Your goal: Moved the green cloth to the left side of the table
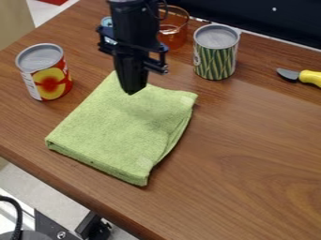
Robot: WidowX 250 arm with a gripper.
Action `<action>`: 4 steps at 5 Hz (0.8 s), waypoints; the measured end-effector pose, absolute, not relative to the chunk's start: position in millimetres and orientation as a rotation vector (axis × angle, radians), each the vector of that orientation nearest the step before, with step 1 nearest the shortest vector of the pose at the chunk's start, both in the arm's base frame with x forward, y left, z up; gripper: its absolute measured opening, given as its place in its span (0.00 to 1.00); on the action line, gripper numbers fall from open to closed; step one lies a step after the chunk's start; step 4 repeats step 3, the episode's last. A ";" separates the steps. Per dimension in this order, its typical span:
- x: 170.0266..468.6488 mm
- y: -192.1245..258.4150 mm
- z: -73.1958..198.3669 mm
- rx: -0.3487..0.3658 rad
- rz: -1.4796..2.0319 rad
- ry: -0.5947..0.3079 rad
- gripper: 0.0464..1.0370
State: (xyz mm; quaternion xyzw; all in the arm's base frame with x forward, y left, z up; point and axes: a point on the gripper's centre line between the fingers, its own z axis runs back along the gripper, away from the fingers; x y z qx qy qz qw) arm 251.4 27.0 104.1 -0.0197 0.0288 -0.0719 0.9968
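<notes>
Count on 1 table (251, 154): 2 cans total, 1 red-yellow can (49, 78) near the left edge, 1 green-striped can (216, 58) toward the back edge. 1 cloth (119, 126). 1 amber cup (175, 35), back edge. 1 yellow-handled knife (308, 77), right of the cans. 1 blue item (107, 21), mostly hidden, kind unclear.

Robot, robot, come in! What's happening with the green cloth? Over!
Gripper at the green cloth's far end, touching unclear. Cloth folded, flat on table. Red-and-yellow can upright to its left, maybe in the way. Over.
</notes>
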 end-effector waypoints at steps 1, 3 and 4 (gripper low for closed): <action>257.2 2.9 110.6 -0.075 -0.143 0.000 0.16; 251.8 -49.3 110.1 -0.056 -0.178 0.019 0.70; 251.8 -49.3 110.1 -0.056 -0.178 0.019 0.70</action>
